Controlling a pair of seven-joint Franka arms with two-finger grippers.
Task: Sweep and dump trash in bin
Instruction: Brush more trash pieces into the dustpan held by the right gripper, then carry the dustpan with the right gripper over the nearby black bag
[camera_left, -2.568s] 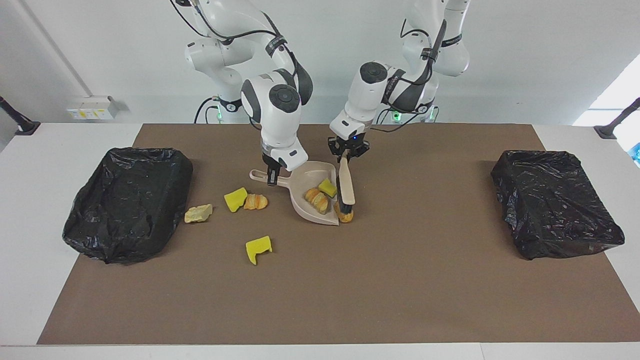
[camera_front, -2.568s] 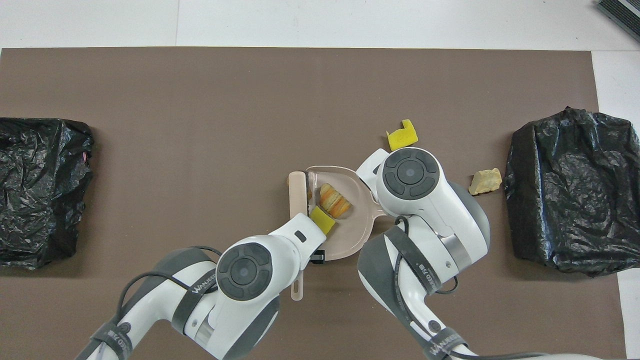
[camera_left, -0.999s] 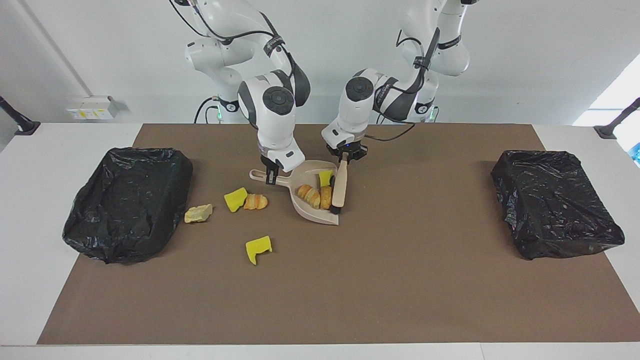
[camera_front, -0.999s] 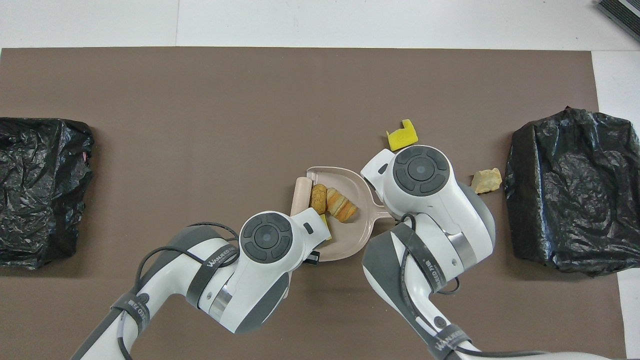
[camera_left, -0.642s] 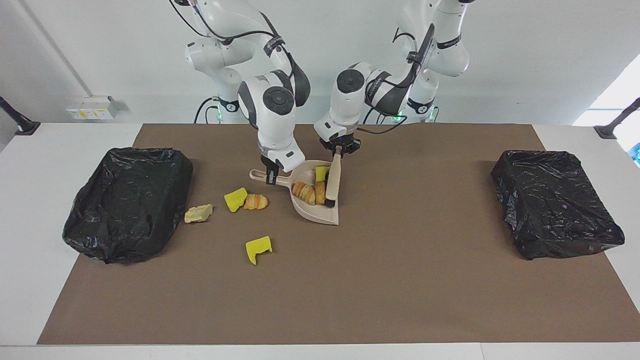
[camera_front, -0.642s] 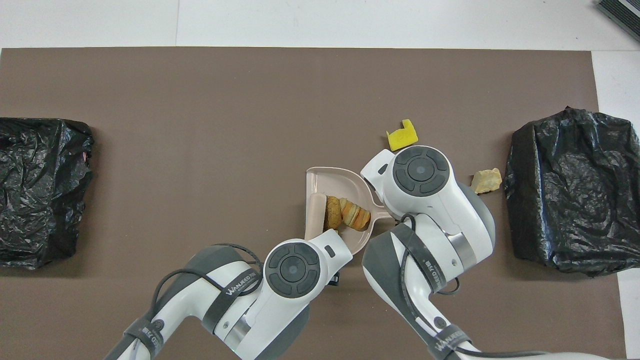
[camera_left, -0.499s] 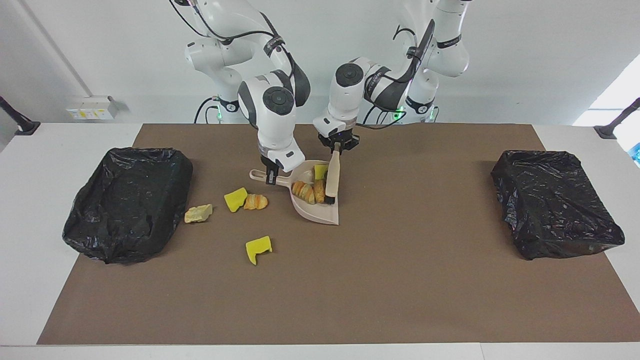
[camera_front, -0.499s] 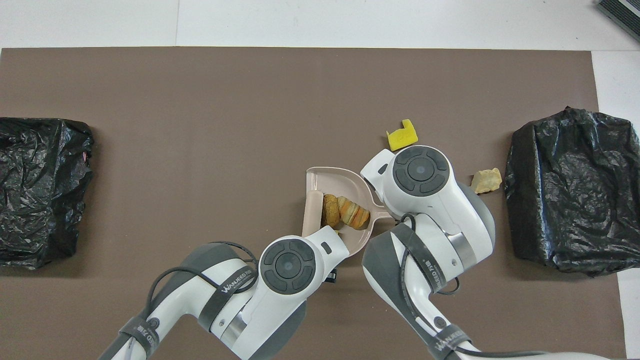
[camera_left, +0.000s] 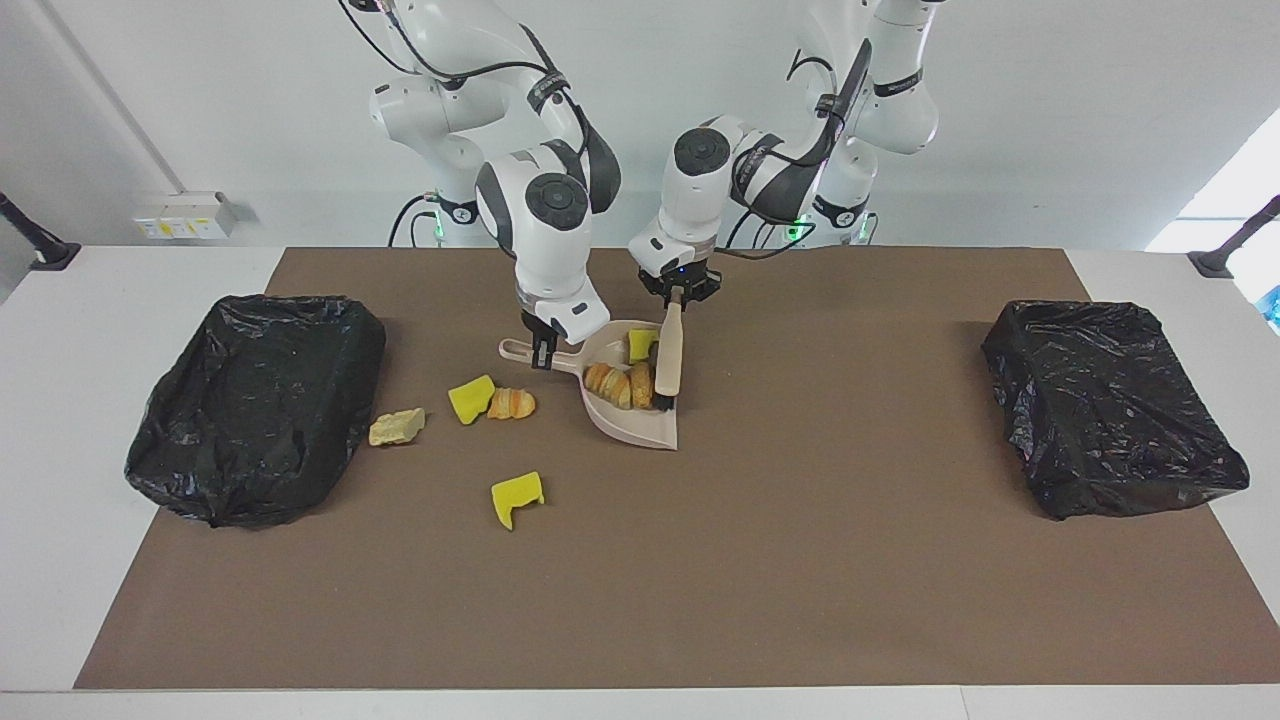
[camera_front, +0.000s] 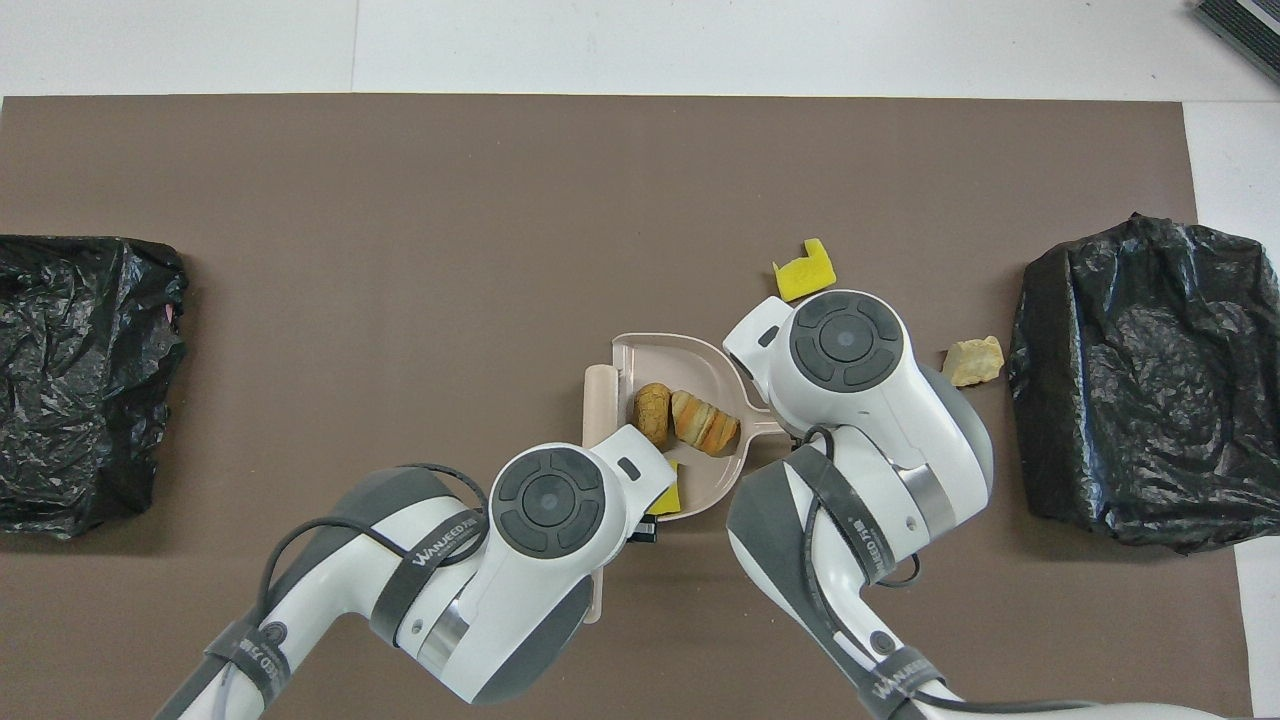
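Observation:
A beige dustpan (camera_left: 640, 425) (camera_front: 690, 358) lies mid-mat with its mouth toward the left arm's end of the table. My right gripper (camera_left: 543, 352) is shut on its handle. My left gripper (camera_left: 678, 297) is shut on the beige brush (camera_left: 668, 355) (camera_front: 598, 395), whose bristles rest at the pan's mouth. In the pan lie two golden-brown lumps (camera_left: 612, 384) (camera_front: 652, 412) and a yellow sponge bit (camera_left: 641, 344). Loose trash on the mat: a yellow bit (camera_left: 470, 398) touching a brown lump (camera_left: 512, 403), a pale beige chunk (camera_left: 397, 427) (camera_front: 972, 360), and another yellow bit (camera_left: 517, 497) (camera_front: 803, 270).
A bin lined with a black bag (camera_left: 255, 400) (camera_front: 1140, 380) stands at the right arm's end of the brown mat, close to the beige chunk. A second black-lined bin (camera_left: 1110, 405) (camera_front: 80, 380) stands at the left arm's end.
The brush pushed a brown lump off the mat into the pan, then drew back a little to the pan's mouth. The dustpan and the loose scraps stayed put.

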